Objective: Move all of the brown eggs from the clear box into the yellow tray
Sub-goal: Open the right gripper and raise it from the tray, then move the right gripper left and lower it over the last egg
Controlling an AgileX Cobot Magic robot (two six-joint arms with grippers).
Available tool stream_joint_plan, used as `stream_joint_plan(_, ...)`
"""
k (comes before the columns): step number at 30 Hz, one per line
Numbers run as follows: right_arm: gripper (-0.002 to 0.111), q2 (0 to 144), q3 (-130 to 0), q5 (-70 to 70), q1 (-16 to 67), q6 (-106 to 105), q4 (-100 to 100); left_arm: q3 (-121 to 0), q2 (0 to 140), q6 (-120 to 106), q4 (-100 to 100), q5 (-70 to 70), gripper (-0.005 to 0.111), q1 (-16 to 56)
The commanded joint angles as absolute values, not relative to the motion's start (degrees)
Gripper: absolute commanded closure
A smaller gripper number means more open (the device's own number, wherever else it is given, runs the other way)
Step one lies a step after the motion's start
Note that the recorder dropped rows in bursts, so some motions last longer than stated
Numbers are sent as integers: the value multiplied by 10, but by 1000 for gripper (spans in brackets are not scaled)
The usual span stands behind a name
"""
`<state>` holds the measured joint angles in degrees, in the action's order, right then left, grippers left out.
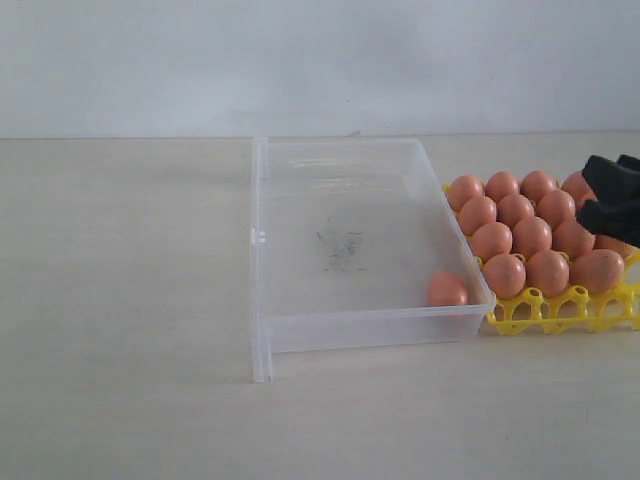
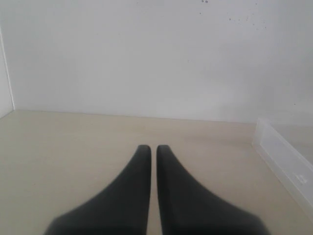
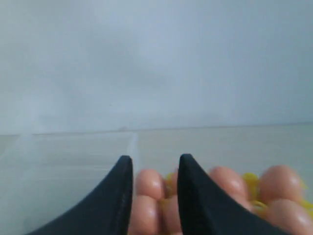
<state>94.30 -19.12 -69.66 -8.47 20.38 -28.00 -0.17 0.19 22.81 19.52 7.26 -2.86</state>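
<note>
One brown egg lies in the near right corner of the clear box. Right beside the box stands the yellow tray, with several brown eggs seated in its cups. My right gripper hovers over the tray's far right side, its black fingers apart. In the right wrist view the right gripper is open with nothing gripped, and tray eggs show below the gap. My left gripper is shut and empty over bare table, with the box's edge off to one side.
A pale wooden table carries everything, with a white wall behind it. The box's bottom bears dark scuff marks. The tray's front row of cups shows bare yellow lattice.
</note>
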Motion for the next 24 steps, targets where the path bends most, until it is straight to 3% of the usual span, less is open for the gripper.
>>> stream_joint_plan(1,90,902,-258,-700,-79,404,-533,0,0,229,194,74,103,-28)
stream_joint_plan(7,88,896,-447,-361,50,950,-999,0,0,229,194,74,103,-28)
stream_joint_plan(12,63,926,-500,-311,154,979,-999,0,0,229,194,74,103,-28)
stream_joint_plan(14,61,941,-515,-301,173,976,-999,0,0,229,194,74,103,-28)
stream_joint_plan(17,69,962,-534,-283,178,930,-999,0,0,229,194,74,103,-28)
stream_joint_plan(22,109,958,-553,-263,186,629,-999,0,0,229,194,74,103,-28)
stream_joint_plan(24,108,945,-557,-184,212,512,-999,0,0,229,194,74,103,-28)
